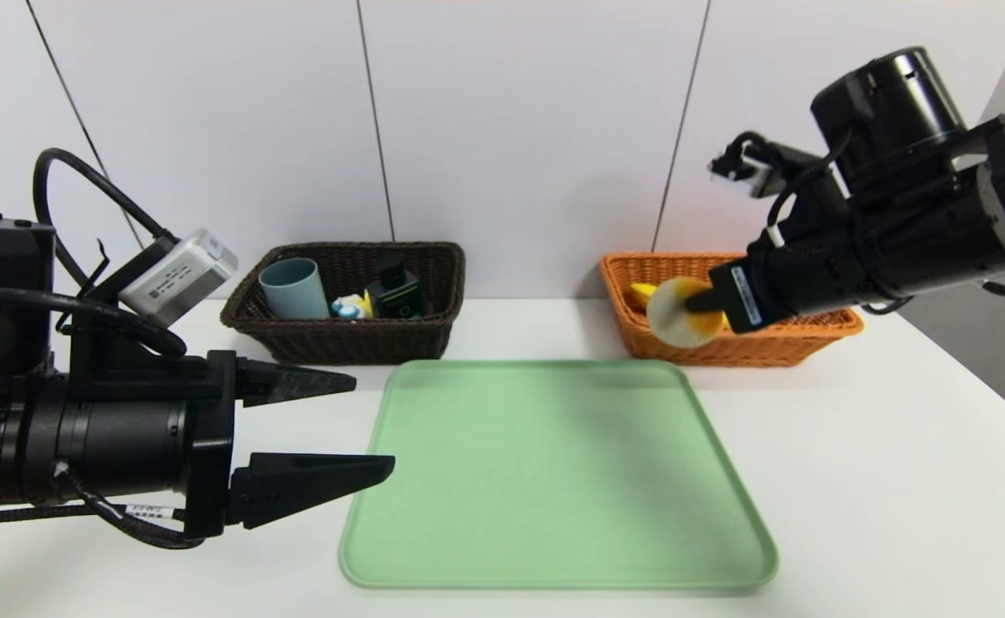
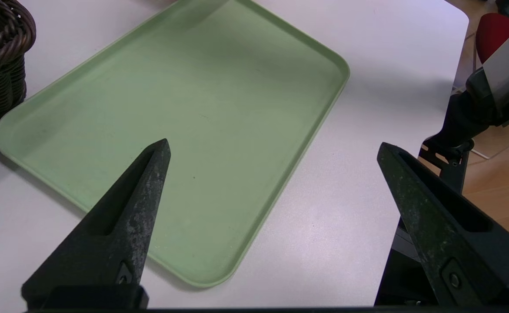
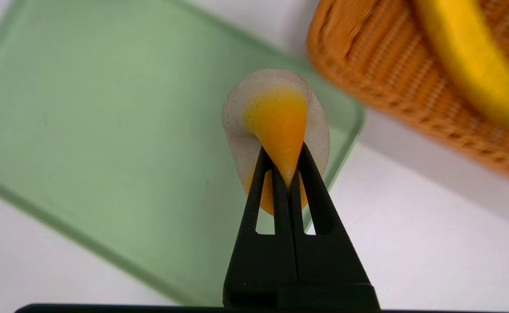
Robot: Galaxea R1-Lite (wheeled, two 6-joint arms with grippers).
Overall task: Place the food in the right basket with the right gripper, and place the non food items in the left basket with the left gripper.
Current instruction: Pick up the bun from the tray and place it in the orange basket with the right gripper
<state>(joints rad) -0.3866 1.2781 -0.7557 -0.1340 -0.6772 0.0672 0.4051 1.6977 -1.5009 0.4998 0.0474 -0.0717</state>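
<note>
My right end effector (image 3: 287, 169) is closed down on the fried egg, its two fingertips pinching the soft orange part so that it bulges between them. In the head view I have that egg up in front of the near side of the orange wicker basket (image 1: 742, 350), close to its left end. The yellow banana (image 3: 476, 65) lies inside that basket. My left end effector (image 1: 365, 422) stands wide open with nothing between its fingers; it hangs over the left side of the desk (image 1: 880, 481), the tip of one finger reaching over the left edge of the green tray (image 1: 553, 481). Behind the tray's left part sits the dark brown wicker basket (image 1: 356, 343), and in it I can make out the grey-blue cup (image 1: 296, 289), the yellow toy with blue wheels (image 1: 350, 306) and the dark pump bottle (image 1: 396, 293), the toy between the other two.
</note>
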